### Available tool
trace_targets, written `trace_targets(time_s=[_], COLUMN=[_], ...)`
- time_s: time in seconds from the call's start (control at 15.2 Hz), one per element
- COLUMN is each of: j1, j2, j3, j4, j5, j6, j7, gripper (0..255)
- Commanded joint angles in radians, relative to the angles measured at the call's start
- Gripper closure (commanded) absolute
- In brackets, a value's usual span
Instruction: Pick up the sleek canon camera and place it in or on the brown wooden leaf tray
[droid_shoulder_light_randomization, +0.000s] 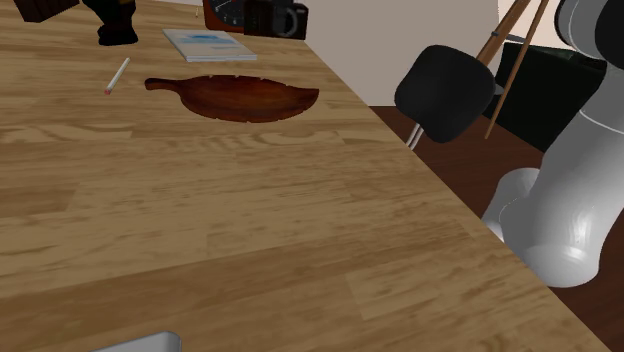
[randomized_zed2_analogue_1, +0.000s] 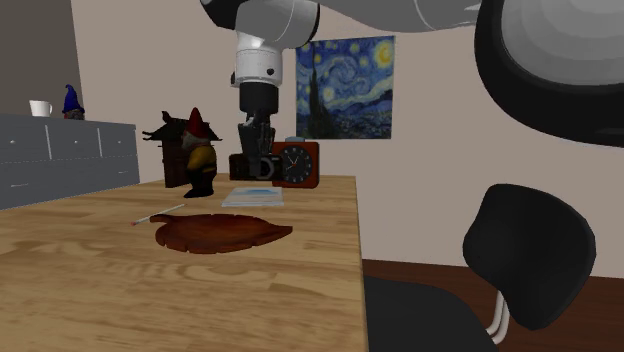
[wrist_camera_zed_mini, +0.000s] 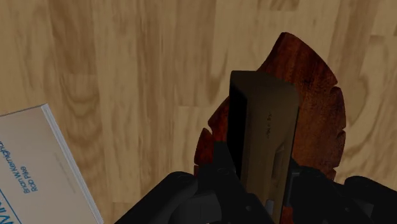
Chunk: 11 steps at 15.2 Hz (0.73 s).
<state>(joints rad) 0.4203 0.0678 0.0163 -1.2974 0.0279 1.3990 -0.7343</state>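
tool (wrist_camera_zed_mini: 261, 177) | clasps camera (wrist_camera_zed_mini: 264, 124) | partly over leaf tray (wrist_camera_zed_mini: 315, 83) (wooden table (wrist_camera_zed_mini: 127, 76) beneath)

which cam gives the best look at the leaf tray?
Shoulder view: the leaf tray lies whole and unblocked on the table, stem to tip. The second exterior view sees it at a low, flattened angle. In the wrist view the held camera covers part of it.
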Motion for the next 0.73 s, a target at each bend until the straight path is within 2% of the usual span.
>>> trace_targets(time_s=[0.0,0.33,0.66], j1=[0.028,0.096,0.093], j2=[0.020,0.105,0.058], j3=[0.023,0.072,0.070], j4=[0.023,0.136,0.001], j5=[-0.004,-0.020,-0.016], j6=[-0.002,-0.028,0.061], j7=[0.051,0.164,0.160], gripper=[255,255,255])
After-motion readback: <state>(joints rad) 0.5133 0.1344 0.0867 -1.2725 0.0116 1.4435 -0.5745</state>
